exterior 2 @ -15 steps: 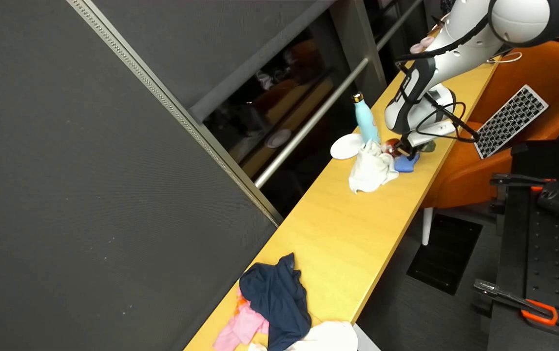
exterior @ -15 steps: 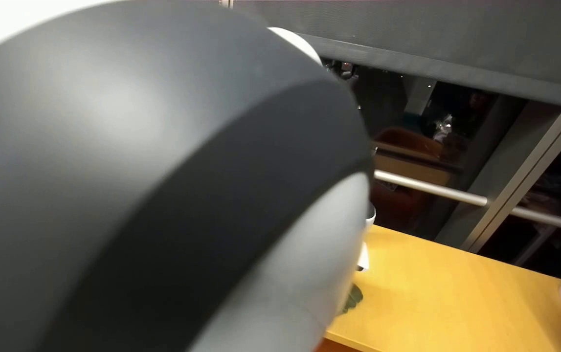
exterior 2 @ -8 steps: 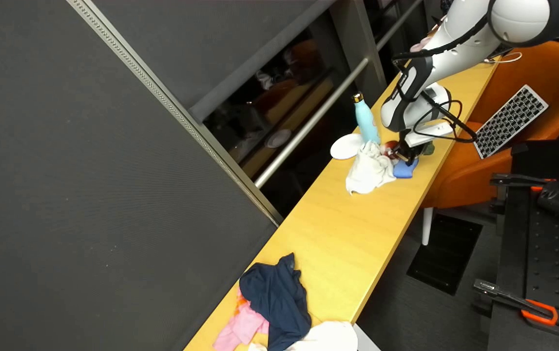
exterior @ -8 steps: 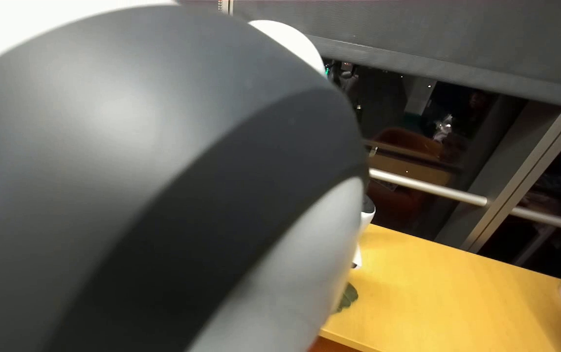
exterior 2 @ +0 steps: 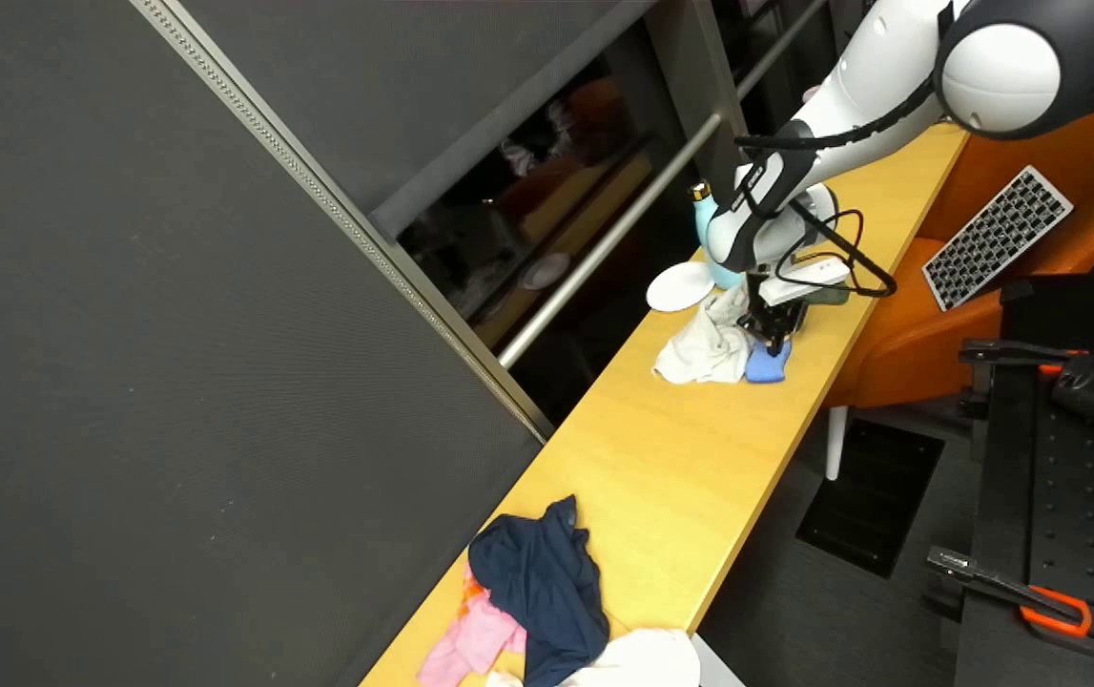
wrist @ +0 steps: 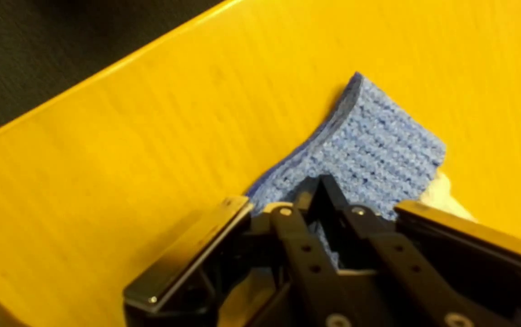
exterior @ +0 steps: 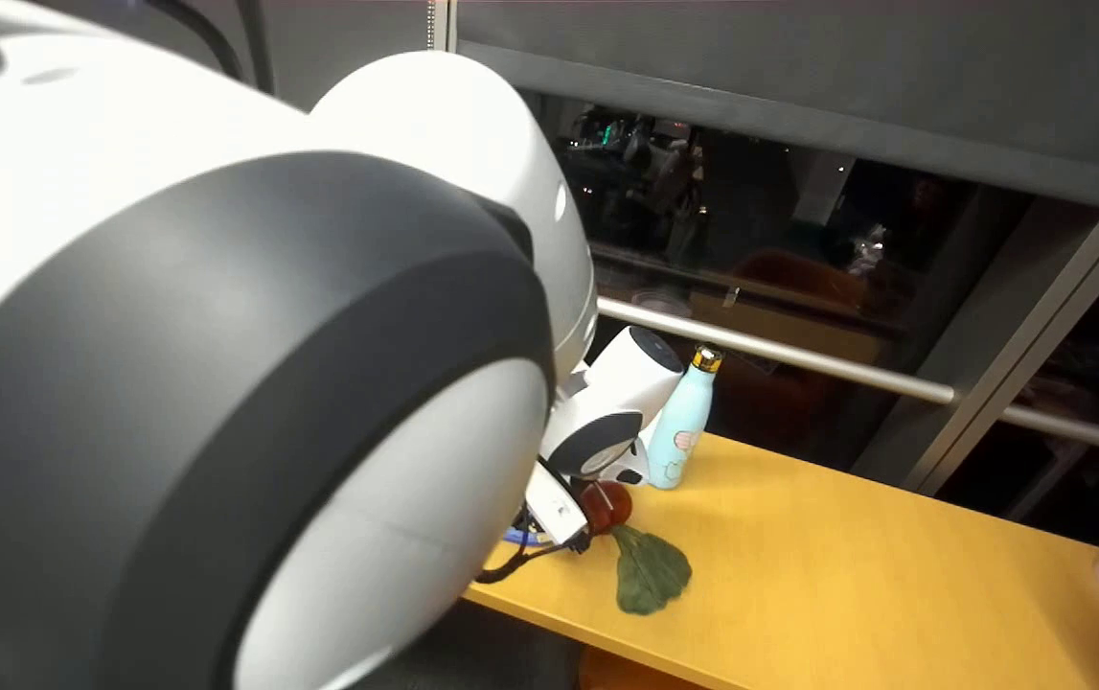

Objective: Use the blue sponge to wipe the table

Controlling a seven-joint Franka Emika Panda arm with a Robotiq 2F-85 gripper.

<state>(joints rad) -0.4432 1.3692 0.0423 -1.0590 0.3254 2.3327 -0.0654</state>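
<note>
Blue, ribbed and grainy, the sponge (wrist: 380, 145) sat on the table (wrist: 119, 150) right at the tips of the gripper (wrist: 319, 181), which was clenched and, as I judged it, nipping the middle, though its own bulk hid the hold. In the wrist view the visible end reached forward past those tips, aslant to the table's smooth edge; the near end was covered, so the whole long axis could not be read. The coming wipe seemed likely to be crowded by a crumpled, limp white cloth (exterior 2: 704, 351) that lay just beside the sponge's flank, perhaps touching.
</note>
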